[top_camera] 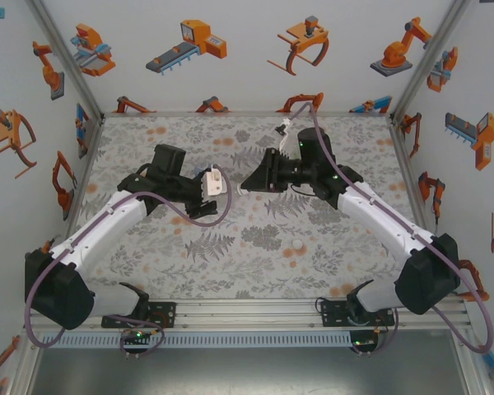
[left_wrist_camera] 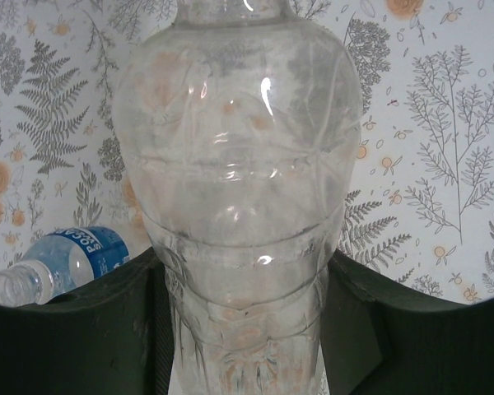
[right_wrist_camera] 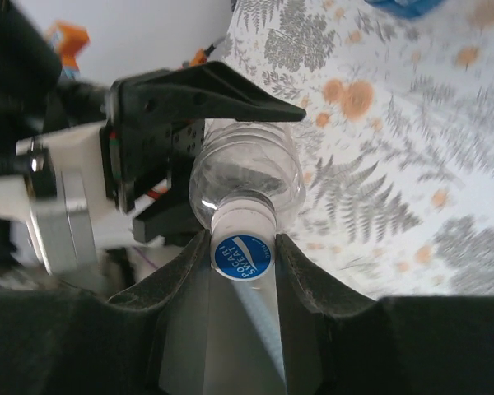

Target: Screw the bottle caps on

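Fern-print bench (top_camera: 255, 247). Left tool (left_wrist_camera: 245, 280) clamps clear bottle (left_wrist_camera: 239, 164) near centre; right tool (right_wrist_camera: 241, 243), nearly closed, pinches blue cap (right_wrist_camera: 241, 257) on its neck. Labelled bottle (left_wrist_camera: 58, 263) at 8 o'clock. Keep cap square; twist.

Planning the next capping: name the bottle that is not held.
The blue-labelled see-through plastic bottle, lying on the table; the plain clear plastic bottle sits in the left gripper.

Lab test cell: aluminium frame (top_camera: 247, 313), robot-print walls (top_camera: 247, 74), fern-patterned table (top_camera: 255, 247).
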Robot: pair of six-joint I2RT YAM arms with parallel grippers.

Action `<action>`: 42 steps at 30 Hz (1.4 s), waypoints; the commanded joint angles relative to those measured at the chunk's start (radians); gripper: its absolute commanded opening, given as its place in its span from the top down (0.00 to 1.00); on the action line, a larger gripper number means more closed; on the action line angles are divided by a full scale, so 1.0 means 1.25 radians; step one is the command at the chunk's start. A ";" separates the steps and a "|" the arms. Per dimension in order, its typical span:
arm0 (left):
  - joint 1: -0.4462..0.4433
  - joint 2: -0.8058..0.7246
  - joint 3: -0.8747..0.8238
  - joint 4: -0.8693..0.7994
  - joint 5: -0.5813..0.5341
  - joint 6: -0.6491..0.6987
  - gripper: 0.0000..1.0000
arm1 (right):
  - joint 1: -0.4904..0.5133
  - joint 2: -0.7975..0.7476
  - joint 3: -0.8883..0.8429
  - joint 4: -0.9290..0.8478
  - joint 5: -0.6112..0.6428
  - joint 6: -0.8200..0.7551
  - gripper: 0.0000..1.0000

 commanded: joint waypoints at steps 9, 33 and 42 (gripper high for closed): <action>-0.012 -0.018 0.013 0.043 0.055 -0.006 1.00 | 0.001 0.010 0.057 -0.090 0.092 0.172 0.80; -0.013 -0.015 0.023 -0.006 0.146 0.034 1.00 | -0.073 -0.070 0.044 0.005 -0.376 -0.960 0.43; -0.013 0.000 0.034 -0.016 0.144 0.031 1.00 | -0.036 -0.080 -0.014 0.006 -0.332 -1.095 0.49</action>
